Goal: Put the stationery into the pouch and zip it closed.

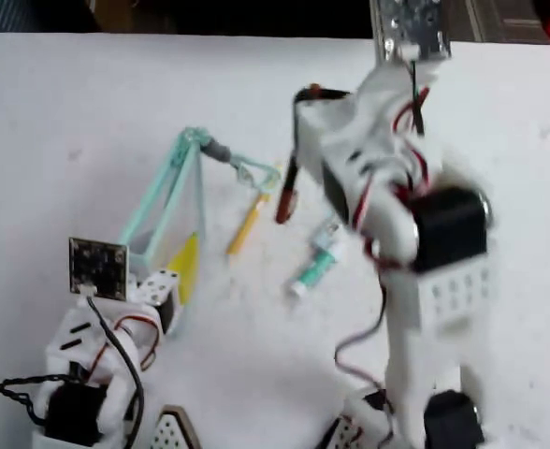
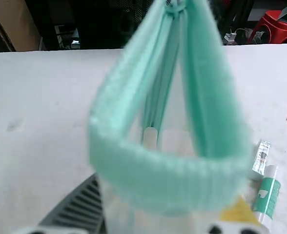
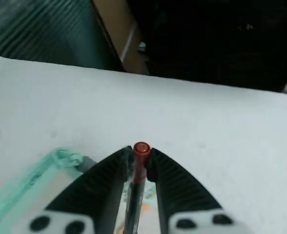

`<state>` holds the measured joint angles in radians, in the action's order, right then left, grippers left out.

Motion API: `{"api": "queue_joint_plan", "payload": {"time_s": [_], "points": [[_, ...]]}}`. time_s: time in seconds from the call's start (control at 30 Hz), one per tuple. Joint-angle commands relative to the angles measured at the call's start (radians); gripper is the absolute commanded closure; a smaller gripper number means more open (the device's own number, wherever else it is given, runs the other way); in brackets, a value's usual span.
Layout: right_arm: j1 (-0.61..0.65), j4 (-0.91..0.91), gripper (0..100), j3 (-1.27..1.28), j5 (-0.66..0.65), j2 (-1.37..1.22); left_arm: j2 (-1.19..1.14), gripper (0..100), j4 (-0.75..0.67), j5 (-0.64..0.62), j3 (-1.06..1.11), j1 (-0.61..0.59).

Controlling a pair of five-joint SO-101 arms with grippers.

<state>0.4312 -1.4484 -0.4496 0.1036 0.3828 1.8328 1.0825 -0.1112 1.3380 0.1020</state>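
Note:
The clear pouch [image 1: 167, 210] with mint trim stands with its mouth open [image 2: 163, 180], one end held by my left gripper [image 1: 167, 290], which is shut on it. My right gripper [image 3: 139, 163] is shut on a red pen [image 3: 141, 149]. In the high view that pen [image 1: 286, 195] hangs upright just right of the pouch's zipper end [image 1: 221, 150]. An orange pencil [image 1: 245, 224] lies on the table between pouch and pen. A green glue stick [image 1: 312, 269] lies further right, with a small tube [image 2: 261, 155] beside it [image 2: 267, 194].
The white table [image 1: 88, 112] spreads bare to the left and back. Its far edge meets a dark background with boxes and a red stool [image 2: 275, 24]. My right arm's body [image 1: 425, 262] rises over the table's right half.

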Motion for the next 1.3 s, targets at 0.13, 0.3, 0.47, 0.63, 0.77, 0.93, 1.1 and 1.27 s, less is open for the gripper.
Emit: {"api": "queue_joint_plan", "payload": {"time_s": [0.13,0.3,0.47,0.63,0.77,0.93,1.1,1.27], "points": [[0.136,0.065,98.1,-0.043,-0.018,0.147,-0.005,79,-0.012,-0.015,0.011,0.001],[0.137,0.185,98.1,-0.043,-0.018,0.193,-0.005,79,-0.012,-0.015,0.011,0.001],[0.16,0.331,98.1,-0.043,-0.018,0.193,-0.005,79,-0.012,-0.015,0.011,0.001],[0.288,0.409,98.1,-0.043,-0.018,0.174,-0.005,78,-0.014,-0.015,0.011,0.001],[0.378,0.39,98.1,-0.035,-0.018,0.165,-0.005,78,-0.014,-0.015,0.011,0.001],[0.381,0.326,98.1,-0.034,-0.018,0.104,-0.005,78,-0.017,-0.015,0.011,0.001],[0.383,0.262,98.1,0.012,-0.018,0.068,-0.005,78,-0.017,-0.015,0.011,0.001],[0.387,0.263,98.0,0.068,-0.018,0.059,-0.005,78,-0.017,-0.015,0.011,0.001]]}}
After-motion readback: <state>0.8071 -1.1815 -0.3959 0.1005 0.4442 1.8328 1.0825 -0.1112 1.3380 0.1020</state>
